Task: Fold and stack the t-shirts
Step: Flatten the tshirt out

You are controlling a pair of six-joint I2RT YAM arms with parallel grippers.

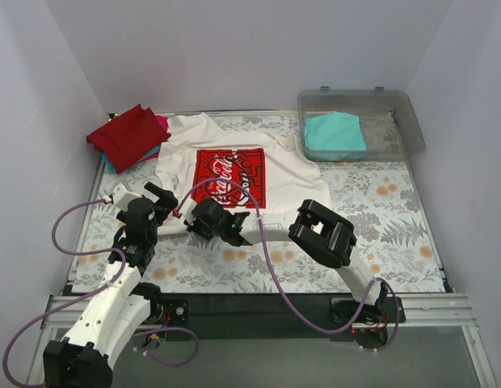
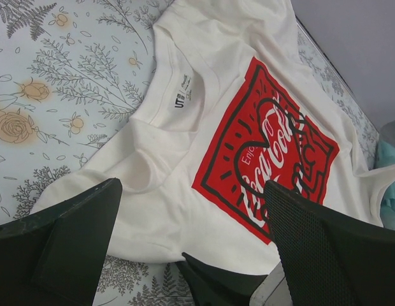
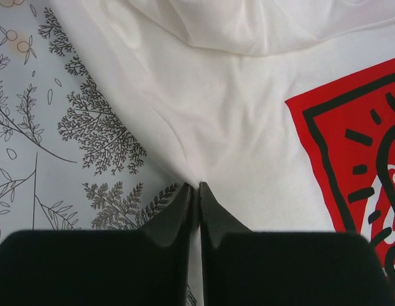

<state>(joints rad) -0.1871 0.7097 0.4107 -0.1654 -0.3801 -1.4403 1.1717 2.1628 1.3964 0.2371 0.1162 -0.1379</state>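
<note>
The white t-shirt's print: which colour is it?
The print is red, black-lined; best in left wrist view.

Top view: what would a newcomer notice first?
A white t-shirt with a red square print lies spread mid-table, the right claw pinched shut on its near edge. Far left sits a folded pile, red on top; far right, a clear bin holds a teal shirt.

The left arm [image 1: 113,299] reached forward from its base, wrist tipped downward. The left gripper [image 2: 192,185] hung with its fingers spread wide, holding nothing. The right arm [image 1: 323,233] bent sharply at the elbow and stretched low toward the left. The right gripper [image 3: 197,186] pinched its fingers together on the white t-shirt [image 3: 236,127] edge.
</note>
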